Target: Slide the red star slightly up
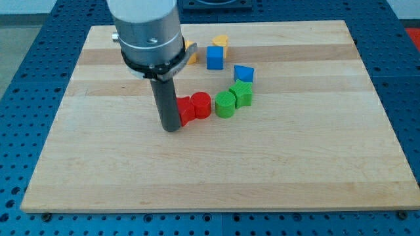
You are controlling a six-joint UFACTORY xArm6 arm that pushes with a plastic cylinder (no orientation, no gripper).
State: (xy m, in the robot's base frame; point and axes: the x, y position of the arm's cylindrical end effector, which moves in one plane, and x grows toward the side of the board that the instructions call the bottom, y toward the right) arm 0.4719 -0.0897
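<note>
The red star [185,109] lies near the middle of the bench [315,177], and we can see only its right part, because our rod stands in front of its left side. Our tip [170,129] rests on the wood at the star's lower left, touching it or very nearly so; the exact contact is hidden by the rod itself. We carry no claw at all, so there is nothing to report as released or clenched: the rod alone does the work.

Just to the star's right, and touching it as far as we can tell, sits a red cylinder [201,105]. Further right come a green cylinder [225,104] and a green block [242,93], close together. Above these lies a blue block [243,73]; a blue cube [214,57] sits toward the view's top, with a yellow block [220,42] beyond it and another yellow piece [190,51] half hidden behind our arm's housing.

As we judge it, our tip is set low beside the star, ready to press. The upward slide itself seems left to do, and whether any of it is done we cannot tell. The way above the star looks free, though the red cylinder alongside may get dragged.
</note>
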